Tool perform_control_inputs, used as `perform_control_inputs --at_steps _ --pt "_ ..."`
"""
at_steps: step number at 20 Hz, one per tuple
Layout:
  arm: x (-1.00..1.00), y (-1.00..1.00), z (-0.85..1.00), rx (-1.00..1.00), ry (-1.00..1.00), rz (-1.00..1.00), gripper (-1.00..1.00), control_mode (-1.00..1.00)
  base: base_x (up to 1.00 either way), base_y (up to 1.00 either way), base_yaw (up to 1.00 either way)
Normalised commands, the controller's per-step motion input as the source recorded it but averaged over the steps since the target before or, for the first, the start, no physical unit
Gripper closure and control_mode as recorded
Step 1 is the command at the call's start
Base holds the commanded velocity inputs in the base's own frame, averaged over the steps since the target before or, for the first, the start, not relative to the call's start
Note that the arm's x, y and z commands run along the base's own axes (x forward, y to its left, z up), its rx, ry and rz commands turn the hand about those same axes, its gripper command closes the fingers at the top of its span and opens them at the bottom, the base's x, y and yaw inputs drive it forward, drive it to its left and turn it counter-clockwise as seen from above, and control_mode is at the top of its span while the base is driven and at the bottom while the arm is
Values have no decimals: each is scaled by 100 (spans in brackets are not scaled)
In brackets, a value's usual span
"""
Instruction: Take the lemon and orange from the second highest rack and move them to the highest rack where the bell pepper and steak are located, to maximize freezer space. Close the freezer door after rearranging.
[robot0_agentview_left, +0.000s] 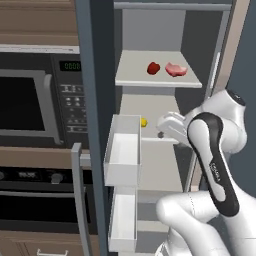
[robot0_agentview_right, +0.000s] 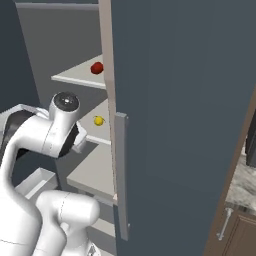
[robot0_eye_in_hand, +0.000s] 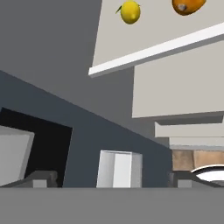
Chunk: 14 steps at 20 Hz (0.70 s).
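White door bins (robot0_agentview_left: 122, 150) flank shelves holding lemon (robot0_agentview_left: 144, 122), pepper (robot0_agentview_left: 153, 68), steak (robot0_agentview_left: 175, 69).

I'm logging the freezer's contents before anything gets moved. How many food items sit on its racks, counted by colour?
Yellow: 1, the lemon
Orange: 1, the orange
Dark red: 1, the bell pepper
Pinkish red: 1, the steak
Total: 4
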Motion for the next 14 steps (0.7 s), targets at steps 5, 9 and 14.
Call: perform_control_inputs --at_steps 5,9,14 --pt "23 -30 1 -2 10 0 -100 -100 0 0 0" --pt "35 -1 -8 -22 4 -12 -100 -100 0 0 0" --pt "43 4 -27 -47 0 -10 -100 -100 0 0 0"
